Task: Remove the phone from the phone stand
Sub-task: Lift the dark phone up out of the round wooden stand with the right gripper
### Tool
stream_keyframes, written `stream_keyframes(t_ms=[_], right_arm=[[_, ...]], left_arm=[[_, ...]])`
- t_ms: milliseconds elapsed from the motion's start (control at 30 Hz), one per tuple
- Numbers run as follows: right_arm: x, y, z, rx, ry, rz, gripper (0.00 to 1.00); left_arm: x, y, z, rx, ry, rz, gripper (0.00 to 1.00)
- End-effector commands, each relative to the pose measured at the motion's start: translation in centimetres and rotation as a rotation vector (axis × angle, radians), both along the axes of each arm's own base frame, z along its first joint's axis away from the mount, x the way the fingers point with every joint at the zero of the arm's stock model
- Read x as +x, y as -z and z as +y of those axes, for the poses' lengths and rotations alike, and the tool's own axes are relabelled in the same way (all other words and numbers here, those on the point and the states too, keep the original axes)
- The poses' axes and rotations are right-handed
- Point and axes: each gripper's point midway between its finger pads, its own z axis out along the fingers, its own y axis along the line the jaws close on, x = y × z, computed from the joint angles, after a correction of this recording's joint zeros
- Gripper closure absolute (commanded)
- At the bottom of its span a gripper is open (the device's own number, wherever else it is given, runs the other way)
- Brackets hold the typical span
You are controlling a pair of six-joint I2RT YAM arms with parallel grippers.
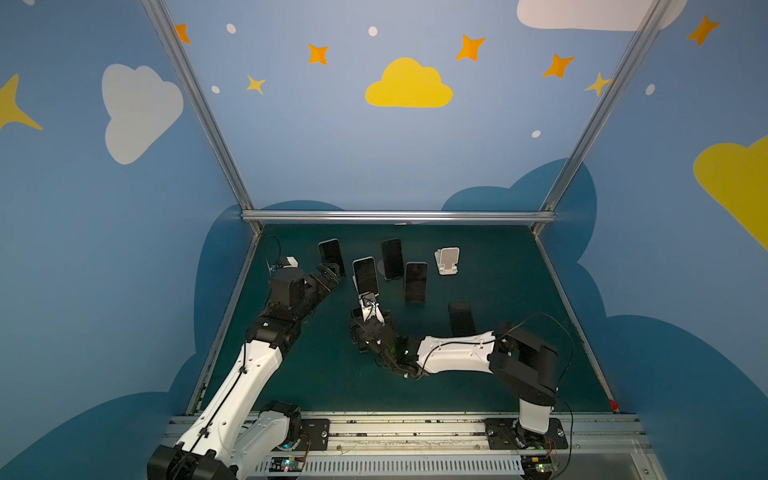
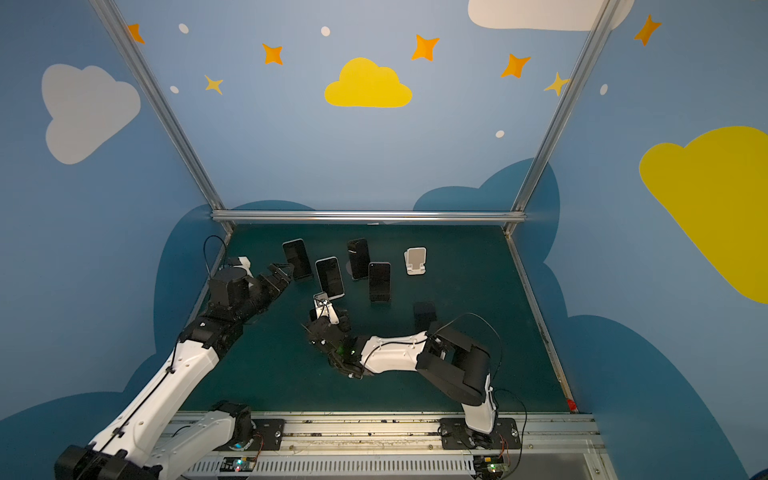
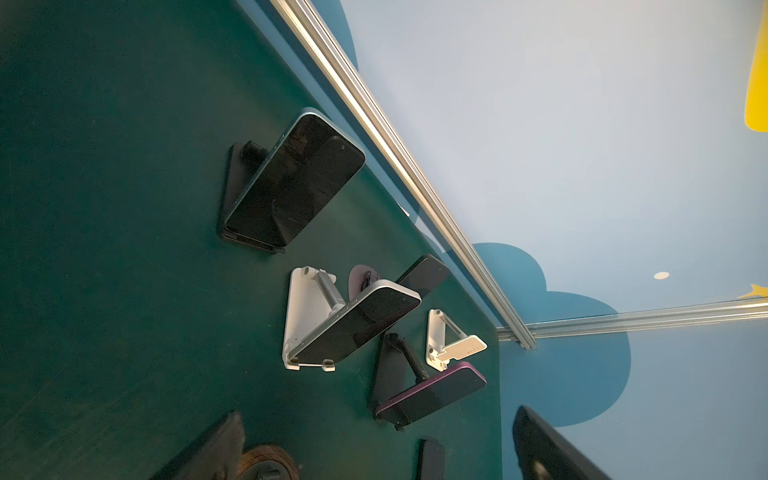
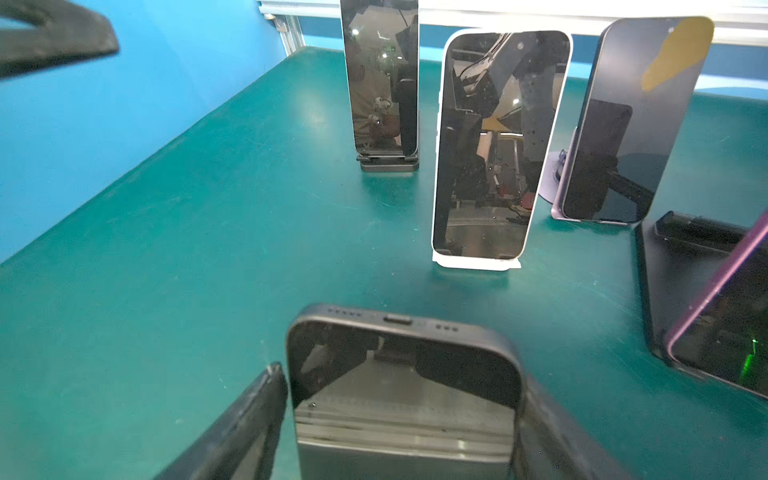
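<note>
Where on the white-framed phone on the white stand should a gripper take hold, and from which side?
Probably by the two long edges of the white-framed phone, near its top, coming from above. It stands upright, leaning back on the white stand, whose front lip cups the bottom edge, so the upper edges are free.

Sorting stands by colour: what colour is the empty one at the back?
The empty stand is white, clearest in the left wrist view.
</note>
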Motion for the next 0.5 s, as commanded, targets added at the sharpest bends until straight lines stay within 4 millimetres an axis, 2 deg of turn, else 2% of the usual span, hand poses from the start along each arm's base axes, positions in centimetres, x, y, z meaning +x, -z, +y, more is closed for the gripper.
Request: stream_keyframes(t_ms=[0, 467], right_arm=[[0.8, -0.2, 0.4, -0.008, 0.039, -0.009, 0.19], [1.7, 0.7, -0.4, -0.022, 0.069, 0.023, 0.23]], left_arm=[[0.0, 0.1, 0.0, -0.004, 0.002, -0.009, 0.00], [0.0, 0.0, -0.1, -0.011, 0.008, -0.009, 0.00]])
